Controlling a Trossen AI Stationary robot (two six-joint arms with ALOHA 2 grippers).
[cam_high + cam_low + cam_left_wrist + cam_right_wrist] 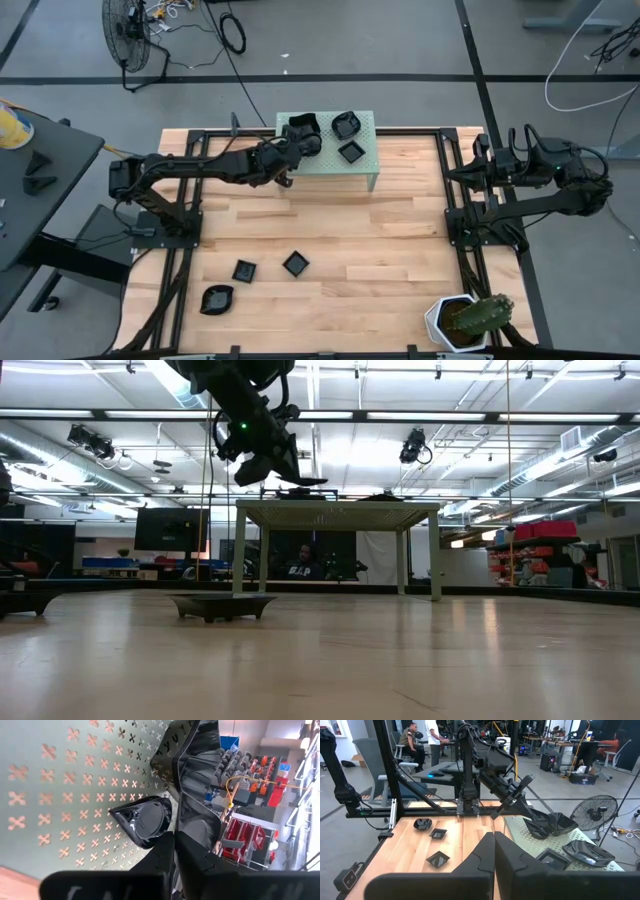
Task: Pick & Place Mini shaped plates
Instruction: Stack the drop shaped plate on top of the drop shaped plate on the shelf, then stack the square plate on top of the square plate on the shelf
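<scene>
On the wooden table [330, 215], three mini shaped plates [244, 270] are lying loose; three more are sitting on the green stand [366, 166], where the left gripper [297, 143] is pinching one. The right gripper [494, 851], fingers together, is waiting aside.

The high view looks straight down on the whole table [330, 240]. The low view sits at tabletop height, facing the green stand [335, 515]. The left wrist view looks closely along its fingers toward that stand; the right one looks across the whole table from afar.
</scene>
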